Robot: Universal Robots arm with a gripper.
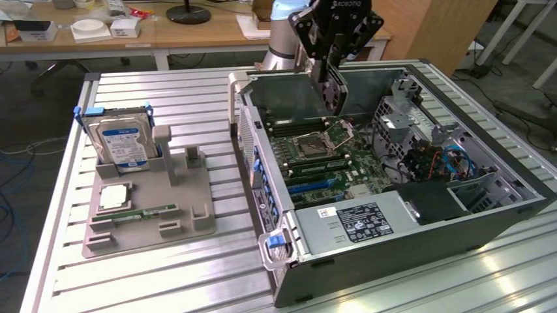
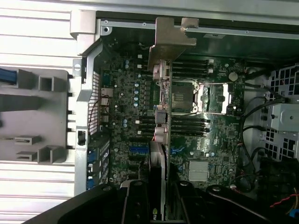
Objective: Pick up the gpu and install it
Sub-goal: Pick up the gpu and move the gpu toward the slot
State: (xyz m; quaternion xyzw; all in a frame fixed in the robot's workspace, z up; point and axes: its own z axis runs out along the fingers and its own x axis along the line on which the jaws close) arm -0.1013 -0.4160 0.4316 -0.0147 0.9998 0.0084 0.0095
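My gripper (image 1: 333,68) hangs over the back part of the open computer case (image 1: 396,238), shut on the gpu (image 1: 338,91). The gpu is a thin dark card held on edge, pointing down, well above the motherboard (image 1: 335,163). In the wrist view the gpu (image 2: 159,140) shows edge-on between my two black fingers (image 2: 135,203), and its silver metal bracket (image 2: 169,39) lies at the far end, near the case's rear wall. Below the card lie the motherboard's slots (image 2: 140,150) and the CPU socket (image 2: 187,98). My gripper (image 2: 159,198) clamps the card's near end.
On the exterior view's left stands a grey fixture (image 1: 187,195) holding a hard drive (image 1: 124,147) with a blue-white label, a slim green memory stick (image 1: 139,213) and a small chip (image 1: 113,195). The case has cables and a drive cage (image 1: 435,156). Everything rests on a slatted aluminium table (image 1: 174,274).
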